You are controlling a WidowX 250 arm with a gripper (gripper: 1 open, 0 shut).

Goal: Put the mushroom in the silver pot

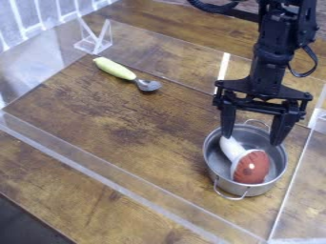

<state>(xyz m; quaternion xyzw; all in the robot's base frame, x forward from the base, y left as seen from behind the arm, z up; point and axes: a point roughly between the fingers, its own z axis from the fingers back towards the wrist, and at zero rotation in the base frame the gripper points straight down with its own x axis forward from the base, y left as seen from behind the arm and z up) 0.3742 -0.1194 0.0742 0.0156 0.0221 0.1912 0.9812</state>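
Note:
The mushroom (251, 164) lies on its side inside the silver pot (219, 173) at the right front of the wooden table, red-brown cap toward the camera, white stem pointing back left. My gripper (258, 126) hangs straight down just above the pot's far rim. Its two black fingers are spread wide, with nothing between them. It is clear of the mushroom.
A spoon (125, 73) with a yellow-green handle lies at the back left of the table. Clear acrylic walls (152, 202) border the table along the front, right and back. A small clear stand (93, 39) sits at the back left corner.

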